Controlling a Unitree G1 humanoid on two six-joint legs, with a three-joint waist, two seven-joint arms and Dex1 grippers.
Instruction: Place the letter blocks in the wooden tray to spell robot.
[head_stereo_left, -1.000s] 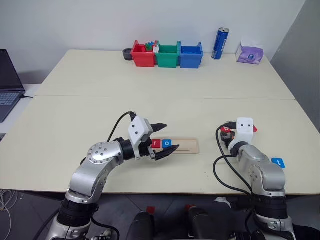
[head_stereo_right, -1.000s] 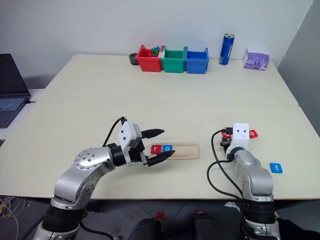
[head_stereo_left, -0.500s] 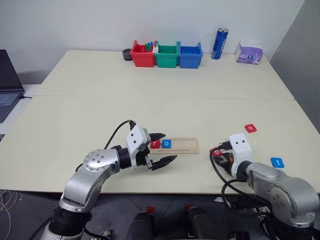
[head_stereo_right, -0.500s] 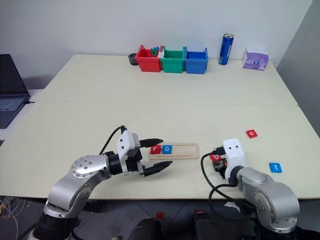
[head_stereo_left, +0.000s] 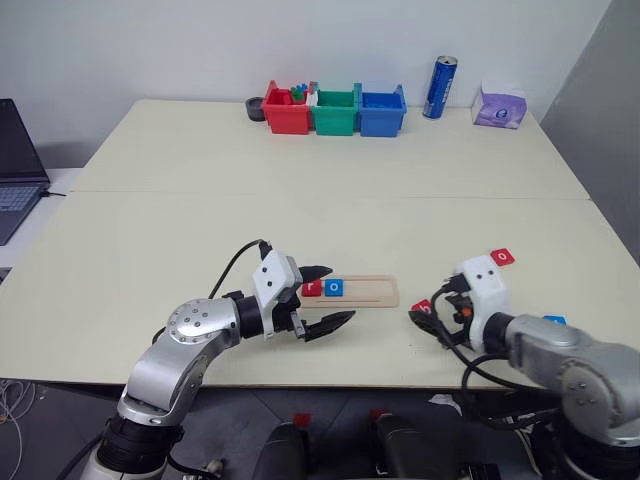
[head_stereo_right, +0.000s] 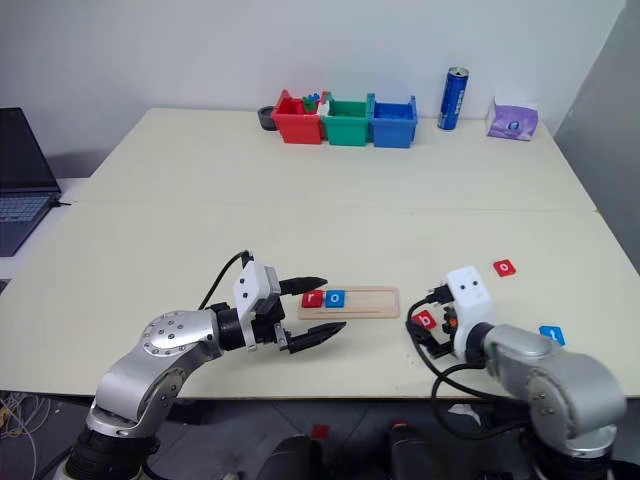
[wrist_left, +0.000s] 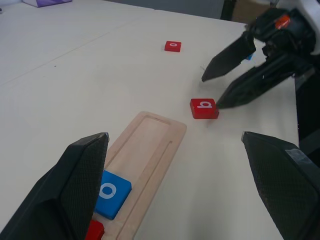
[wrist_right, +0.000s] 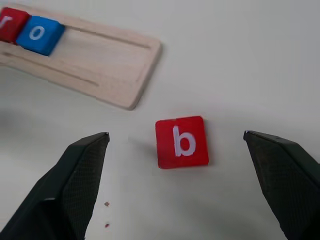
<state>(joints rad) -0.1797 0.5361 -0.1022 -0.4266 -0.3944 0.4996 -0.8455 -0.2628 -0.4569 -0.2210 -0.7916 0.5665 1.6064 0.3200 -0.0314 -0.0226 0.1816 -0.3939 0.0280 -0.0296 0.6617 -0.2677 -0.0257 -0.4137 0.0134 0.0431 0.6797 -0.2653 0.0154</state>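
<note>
**Red b lies loose on the table, between tray and right claw**

While the right claw (head_stereo_right: 428, 330) stands with its jaws spread wide and holding nothing, the red b (wrist_right: 181, 142) lies flat on the table (head_stereo_left: 300, 170) between its two fingers, touching neither in the right wrist view. From the left wrist view, one black fingertip (wrist_left: 222, 103) comes down just beside the b's edge; whether it touches cannot be told. That block sits near the table's front edge, just off the tray's right end and apart from it.

Toward the front edge, about midway along it, is the tray (head_stereo_left: 368, 290), lengthwise along that edge. At its left end sit the red r (head_stereo_left: 312, 289) and the blue o (head_stereo_left: 334, 288), side by side and touching; the remaining groove is bare wood.

At the tray's left end is the left claw (head_stereo_left: 328, 297), jaws also wide and empty, one finger on the far side of the r, the other on the near side, toward the front edge.

Nearer the right edge, a red o (head_stereo_left: 502, 257) lies flat beyond the right claw, well apart from the tray. Close to the front right corner a blue block (head_stereo_right: 552, 335) is partly hidden by the right arm; its letter is t.

Along the back edge stand red, green and blue bins (head_stereo_left: 334, 111), a blue can (head_stereo_left: 441, 87) and a purple packet (head_stereo_left: 499, 105) toward the back right corner.
</note>
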